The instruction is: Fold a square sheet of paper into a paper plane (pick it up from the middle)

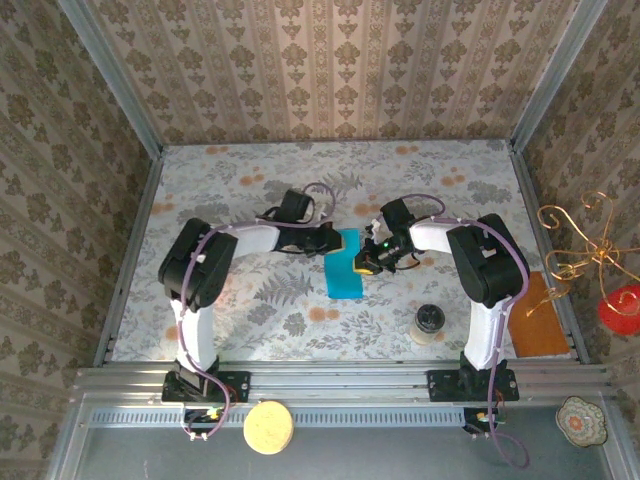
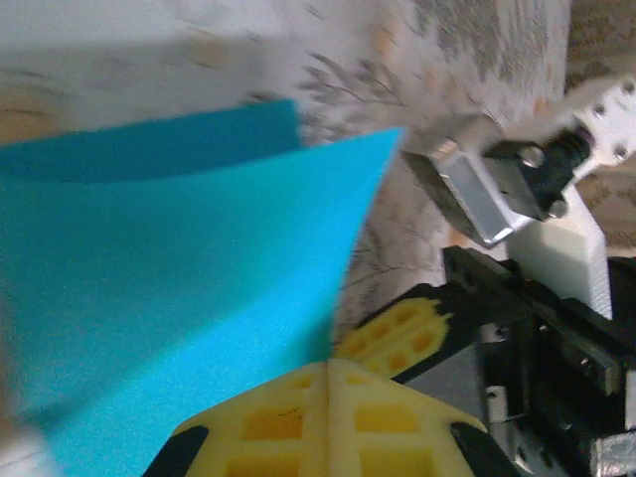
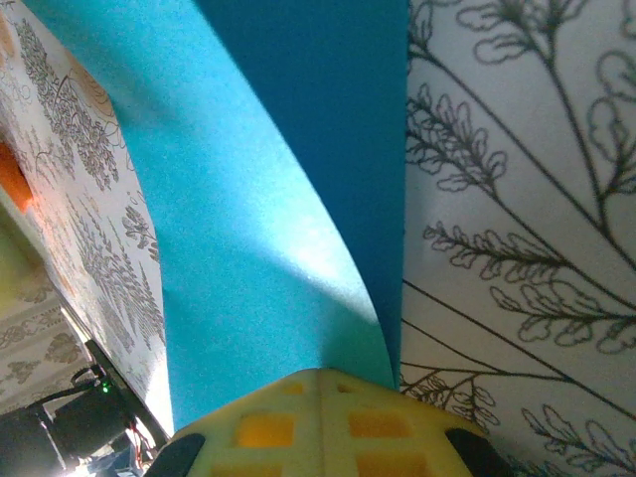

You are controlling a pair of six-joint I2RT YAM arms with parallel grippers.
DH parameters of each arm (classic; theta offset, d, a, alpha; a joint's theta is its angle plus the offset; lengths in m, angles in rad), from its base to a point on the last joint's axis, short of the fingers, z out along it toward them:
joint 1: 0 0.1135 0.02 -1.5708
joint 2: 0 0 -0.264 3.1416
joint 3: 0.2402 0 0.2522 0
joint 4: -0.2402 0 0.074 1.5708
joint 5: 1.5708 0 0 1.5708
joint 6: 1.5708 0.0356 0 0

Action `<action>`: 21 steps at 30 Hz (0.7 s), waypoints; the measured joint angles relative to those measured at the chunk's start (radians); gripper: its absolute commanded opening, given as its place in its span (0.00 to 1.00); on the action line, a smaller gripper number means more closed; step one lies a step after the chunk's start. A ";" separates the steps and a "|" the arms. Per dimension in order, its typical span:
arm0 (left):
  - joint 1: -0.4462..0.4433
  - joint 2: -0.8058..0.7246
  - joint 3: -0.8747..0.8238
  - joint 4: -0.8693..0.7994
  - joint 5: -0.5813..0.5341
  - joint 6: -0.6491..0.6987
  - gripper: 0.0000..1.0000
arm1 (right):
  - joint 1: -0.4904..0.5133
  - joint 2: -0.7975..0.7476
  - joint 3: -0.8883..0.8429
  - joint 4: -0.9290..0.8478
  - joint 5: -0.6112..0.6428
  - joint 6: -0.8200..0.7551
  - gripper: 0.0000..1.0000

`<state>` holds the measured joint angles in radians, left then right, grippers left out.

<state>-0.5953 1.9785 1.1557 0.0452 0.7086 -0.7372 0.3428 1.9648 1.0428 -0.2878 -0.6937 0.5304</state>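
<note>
With the left gripper (image 2: 328, 368) and right gripper (image 3: 320, 376) each clenched on the teal paper (image 1: 345, 268), which sits mid-way across the tabletop (image 1: 250, 300) between them, matte and curled over into a soft uncreased bend, an uneven pull could tear it, slip a pinch, or skew the crease.

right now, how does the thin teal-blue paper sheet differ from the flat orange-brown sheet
The thin teal-blue paper sheet is pinched by the left gripper and right gripper; the flat orange-brown sheet lies untouched off to the right. The teal-blue one curls and doubles over; the orange-brown one lies flat. Both are plain single-colour sheets.
</note>
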 measured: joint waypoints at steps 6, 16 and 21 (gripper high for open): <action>0.018 0.101 0.029 0.031 -0.003 -0.024 0.00 | 0.000 0.001 0.001 -0.001 -0.001 0.000 0.04; 0.196 0.075 -0.036 0.053 0.027 -0.022 0.00 | 0.000 0.002 0.001 -0.001 -0.001 0.008 0.04; 0.227 0.022 -0.056 0.023 -0.043 -0.001 0.00 | 0.000 0.002 0.001 -0.001 -0.001 0.014 0.04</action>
<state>-0.3679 2.0003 1.0992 0.0685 0.6655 -0.7383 0.3428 1.9667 1.0439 -0.2886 -0.6949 0.5446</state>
